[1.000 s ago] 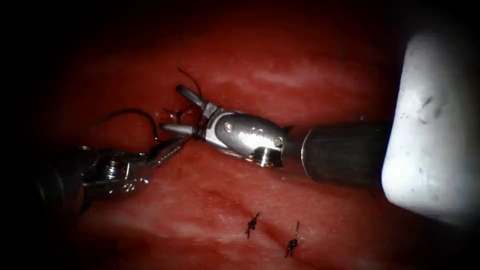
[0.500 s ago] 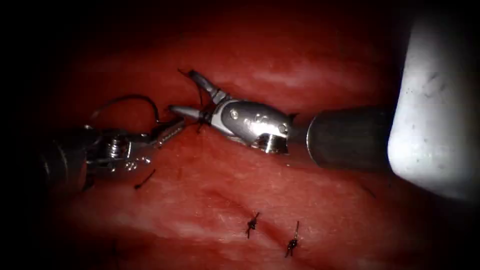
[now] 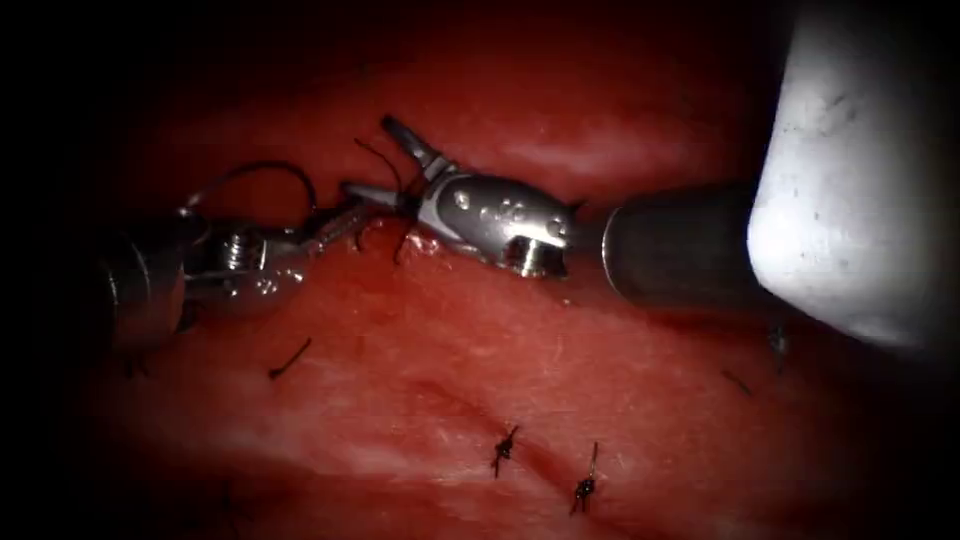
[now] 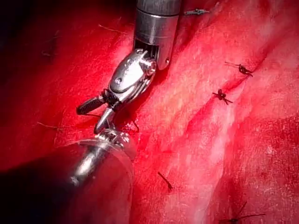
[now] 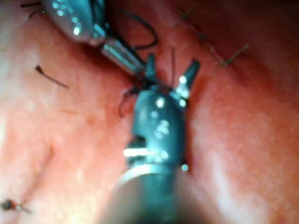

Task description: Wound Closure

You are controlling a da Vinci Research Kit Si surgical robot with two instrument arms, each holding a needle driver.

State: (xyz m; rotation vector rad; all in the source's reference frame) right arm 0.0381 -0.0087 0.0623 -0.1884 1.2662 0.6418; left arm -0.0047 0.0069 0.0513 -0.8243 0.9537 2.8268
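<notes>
- Right tool (image 3: 385, 160) comes in from the right over the tissue (image 3: 560, 370); its jaws stand wide apart with a strand of thread (image 3: 385, 160) between them, gripping nothing
- Left tool (image 3: 340, 222) reaches in from the left, its slim jaws closed on the thread, tip just beside the right tool's lower jaw
- A dark loop of thread (image 3: 265, 170) arches above the left tool
- I cannot make out the needle
- Two knotted stitches (image 3: 505, 450) sit on the cut (image 3: 450, 400), near the bottom edge of the endoscope view
- A cut end of thread (image 3: 290, 358) lies loose on the tissue, left of the cut
- In the left wrist view the right tool (image 4: 97, 114) shows the same wide spread
</notes>
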